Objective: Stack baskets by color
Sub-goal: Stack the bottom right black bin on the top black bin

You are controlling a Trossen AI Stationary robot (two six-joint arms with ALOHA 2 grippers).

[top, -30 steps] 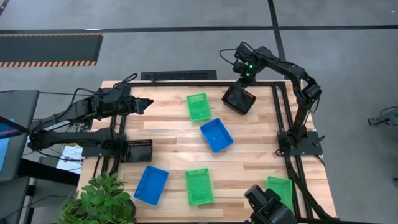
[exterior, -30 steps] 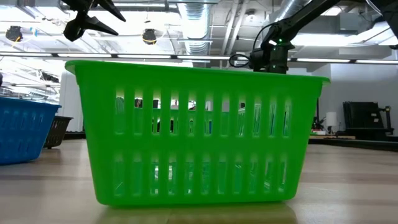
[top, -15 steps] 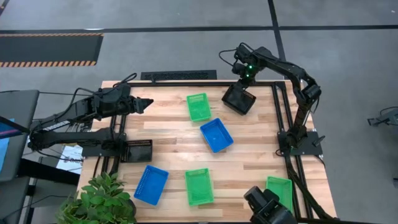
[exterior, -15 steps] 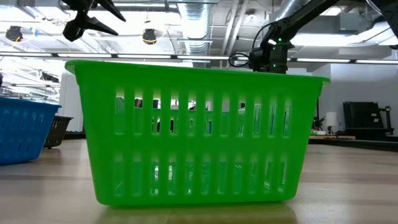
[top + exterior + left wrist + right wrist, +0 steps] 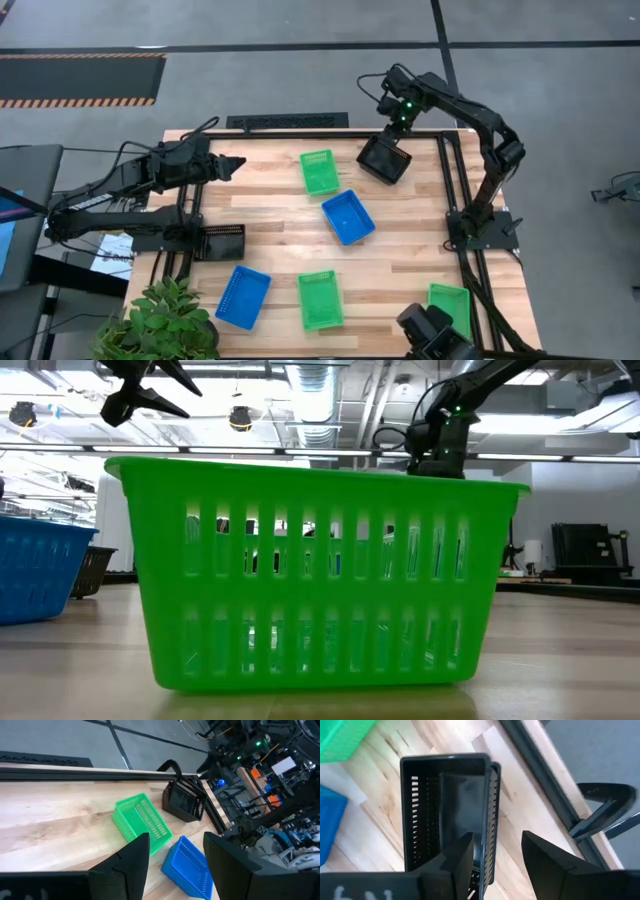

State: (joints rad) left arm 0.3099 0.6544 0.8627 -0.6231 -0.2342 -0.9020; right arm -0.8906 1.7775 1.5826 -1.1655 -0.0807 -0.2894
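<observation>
Your right gripper (image 5: 392,138) hung over the black baskets (image 5: 384,159) at the table's far right corner, fingers spread, straddling one wall without clamping it. Left gripper (image 5: 233,165) waited open at the far left. Green and blue baskets lay scattered.

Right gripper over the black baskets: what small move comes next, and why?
Probably lift straight up and clear. The right gripper stands open astride the wall of the black baskets, one nested in the other on the table, so that pair looks done.
</observation>
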